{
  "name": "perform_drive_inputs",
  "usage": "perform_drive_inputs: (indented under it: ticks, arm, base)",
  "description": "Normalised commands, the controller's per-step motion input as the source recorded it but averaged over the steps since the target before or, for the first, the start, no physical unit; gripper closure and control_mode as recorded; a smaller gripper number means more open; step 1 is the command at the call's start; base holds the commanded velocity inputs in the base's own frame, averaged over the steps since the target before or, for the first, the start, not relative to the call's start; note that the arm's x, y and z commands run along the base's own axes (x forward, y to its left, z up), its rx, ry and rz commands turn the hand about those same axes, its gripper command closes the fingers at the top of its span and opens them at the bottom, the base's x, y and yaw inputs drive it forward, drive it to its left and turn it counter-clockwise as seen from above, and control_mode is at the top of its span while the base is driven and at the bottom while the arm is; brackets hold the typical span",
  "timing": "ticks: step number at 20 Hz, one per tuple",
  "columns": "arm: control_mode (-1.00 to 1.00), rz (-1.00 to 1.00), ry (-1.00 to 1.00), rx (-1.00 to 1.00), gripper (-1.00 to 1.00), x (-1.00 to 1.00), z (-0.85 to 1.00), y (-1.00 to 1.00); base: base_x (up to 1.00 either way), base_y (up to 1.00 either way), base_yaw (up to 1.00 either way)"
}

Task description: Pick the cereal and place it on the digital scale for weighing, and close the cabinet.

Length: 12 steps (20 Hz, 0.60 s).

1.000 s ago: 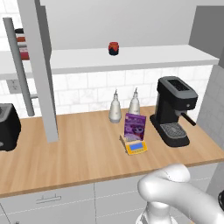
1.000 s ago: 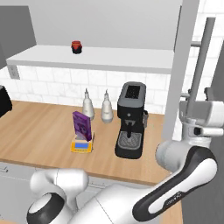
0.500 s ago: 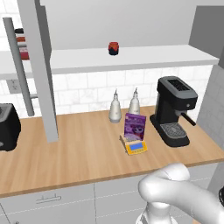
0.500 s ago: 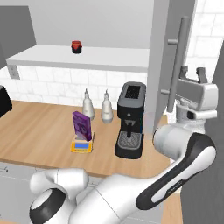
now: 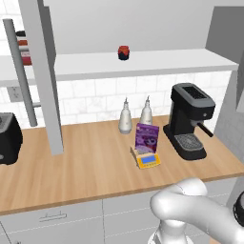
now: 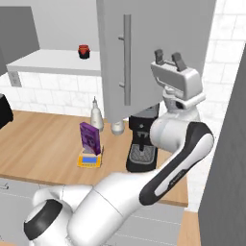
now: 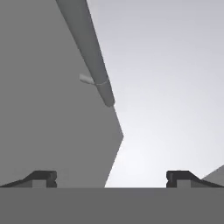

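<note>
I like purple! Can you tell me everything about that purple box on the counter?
The cereal is a small flat purple box, like cardboard, with a dark picture and pale marks on its front. It stands upright on the scale, a flat yellow-orange one with a blue display, on the wooden counter. Two pale bottles stand behind it, a black coffee machine beside it. Nothing grips it.

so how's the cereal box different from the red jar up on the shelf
The cereal is a flat purple box standing upright on the digital scale down on the counter; the red jar is small, round and dark-bottomed, on the white shelf above. The cereal is the taller of the two and rests on another object, while the red jar sits directly on its surface. Both stand upright and nothing grips them.
</note>
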Motion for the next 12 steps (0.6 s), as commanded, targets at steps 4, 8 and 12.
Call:
perform_drive_inputs:
  ticks: [4, 8, 12]
  arm:
    - [-1.0, 0.09, 0.08, -0.17, -1.0, 0.7, -0.03, 1.0]
    - [-1.0, -0.13, 0.16, -0.19, -1.0, 0.58, 0.01, 0.91]
    - [-1.0, -0.5, 0.28, -0.18, -1.0, 0.42, 0.0, 0.85]
  base:
    - [0.0, 0.0, 0.0]
    - [0.0, 0.0, 0.0]
    - [0.0, 0.0, 0.0]
